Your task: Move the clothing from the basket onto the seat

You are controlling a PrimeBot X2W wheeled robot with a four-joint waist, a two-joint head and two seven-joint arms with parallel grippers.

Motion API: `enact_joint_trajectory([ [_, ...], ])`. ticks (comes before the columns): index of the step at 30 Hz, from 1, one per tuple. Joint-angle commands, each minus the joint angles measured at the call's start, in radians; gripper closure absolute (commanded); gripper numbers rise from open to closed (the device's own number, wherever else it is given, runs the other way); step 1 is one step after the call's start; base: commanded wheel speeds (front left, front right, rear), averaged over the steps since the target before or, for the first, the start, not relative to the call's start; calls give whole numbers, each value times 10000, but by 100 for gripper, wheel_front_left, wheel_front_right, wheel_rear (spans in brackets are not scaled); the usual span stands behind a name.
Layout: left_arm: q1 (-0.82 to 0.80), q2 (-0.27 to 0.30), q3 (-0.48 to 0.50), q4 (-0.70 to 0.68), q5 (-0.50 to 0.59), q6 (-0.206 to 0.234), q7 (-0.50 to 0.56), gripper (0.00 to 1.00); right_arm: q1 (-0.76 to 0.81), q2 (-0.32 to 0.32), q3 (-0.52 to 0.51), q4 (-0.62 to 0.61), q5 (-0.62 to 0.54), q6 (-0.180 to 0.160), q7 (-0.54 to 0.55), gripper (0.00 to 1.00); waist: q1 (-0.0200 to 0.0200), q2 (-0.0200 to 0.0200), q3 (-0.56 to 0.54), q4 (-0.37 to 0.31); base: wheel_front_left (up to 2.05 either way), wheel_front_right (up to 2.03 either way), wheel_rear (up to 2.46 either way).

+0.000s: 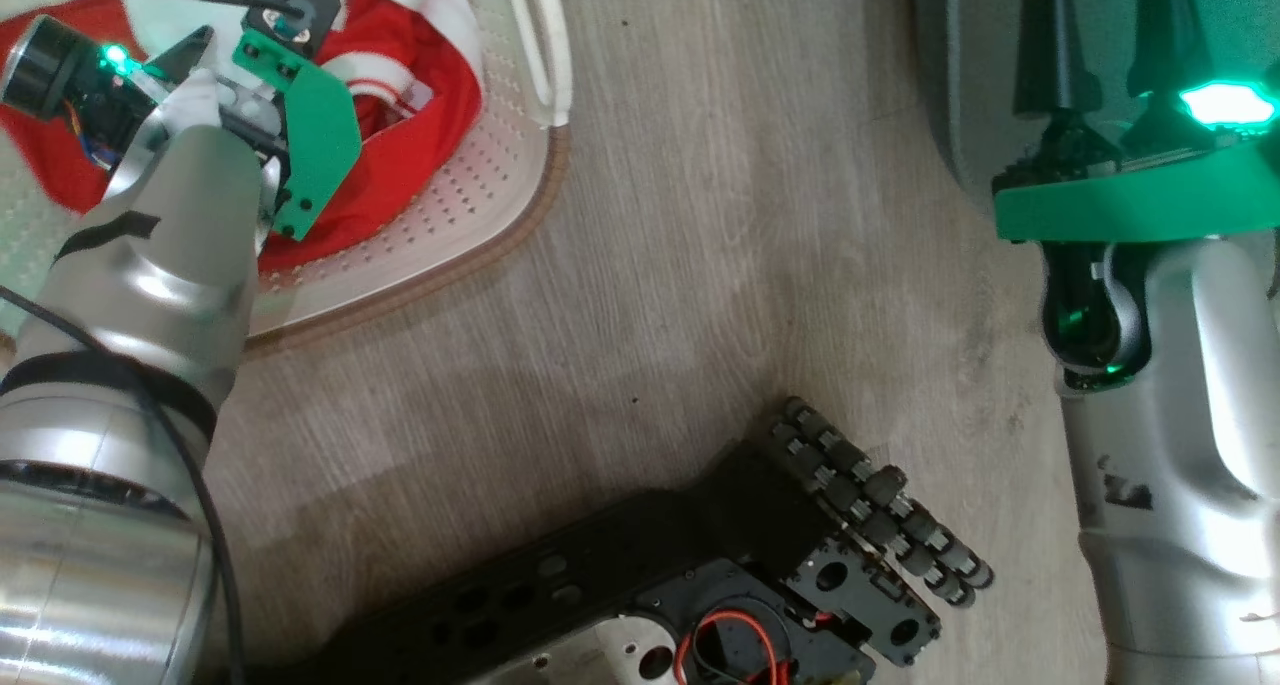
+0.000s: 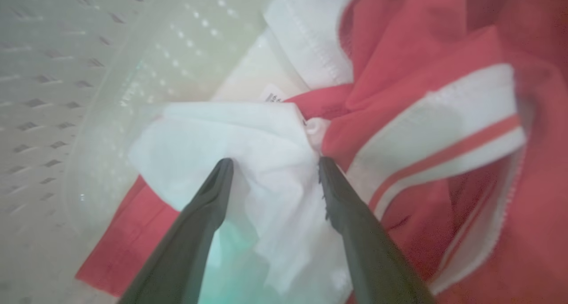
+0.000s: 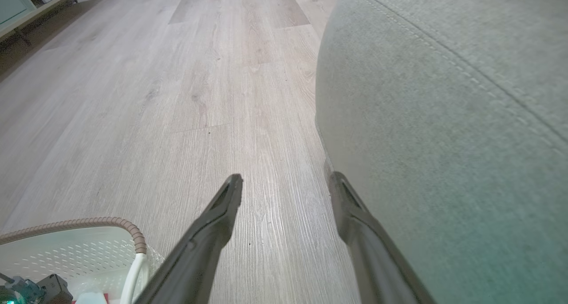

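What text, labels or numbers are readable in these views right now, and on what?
Nothing reads clearly.
Pale label inside the cream perforated plastic basket, beside the red and white fabric clothing: dark print at its edge, too blurred to read.
Dark marks on the right arm's silver forearm: unreadable.

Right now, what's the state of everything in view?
clothing, crumpled, in the basket.
basket, upright on the floor, holding the clothing.
seat, no clothing on the visible part.
left gripper, open, astride a white fold of clothing.
right gripper, open, empty, beside the seat.
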Motion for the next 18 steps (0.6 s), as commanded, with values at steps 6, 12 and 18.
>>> enact_joint_trajectory([
  [6,463,316,-189,40,109,-39,496,0,1152,16,-308,-541,235,-4,-22,0,-1,0,32,-214,0,0,0],
  [12,589,306,-235,76,-78,-299,477,100,1504,16,-639,-615,169,-4,-22,0,-1,0,24,-169,0,0,0],
  [18,465,194,-215,83,-261,-316,193,100,1307,16,-656,-531,197,-4,-22,0,-1,0,-29,-120,0,0,0],
])
